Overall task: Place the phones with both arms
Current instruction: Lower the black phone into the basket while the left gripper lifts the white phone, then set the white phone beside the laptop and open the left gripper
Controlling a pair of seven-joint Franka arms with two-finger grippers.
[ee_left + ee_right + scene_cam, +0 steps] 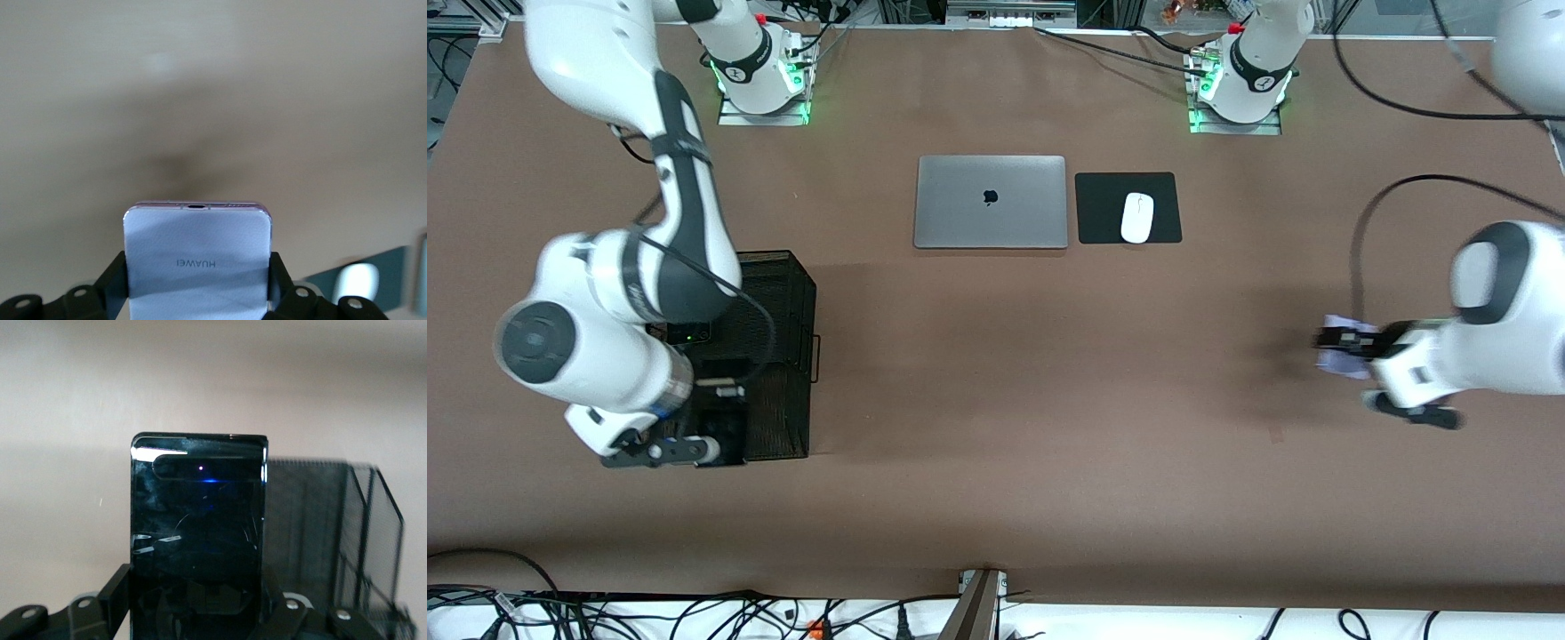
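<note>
Two phones are in hand, one per arm, and neither has been set down yet. The left pincer (1352, 348) is clamped across the pale lilac-white phone (1341, 357), its two fingers pressing the phone's long edges; in the left wrist view that phone (197, 261) juts out flat from between the fingers (115, 273) with bare brown bench (1049, 373) under it. This pincer hangs over the left arm's end of the bench, well apart from the grey laptop (991, 202) and the white mouse (1136, 217) on its black pad (1103, 209).

At the right arm's end, the right pincer (193, 613) is closed tight on a black phone (197, 533) with a tiny light dot near its top edge. That phone stands up from the pincer, and a black mesh basket (340, 533) sits just beside it. From the front camera the right arm's hand (654, 444) hovers over the basket (783, 356), and the phone itself shows as a dark flat shape against the mesh.

By my reading the task is about midway: both phones are lifted and carried, with the black one close to the basket that looks like the drop spot, and the lilac one with most of the bench to cross. I cannot tell whether the basket already holds a phone, and no third phone shows on the bench.
</note>
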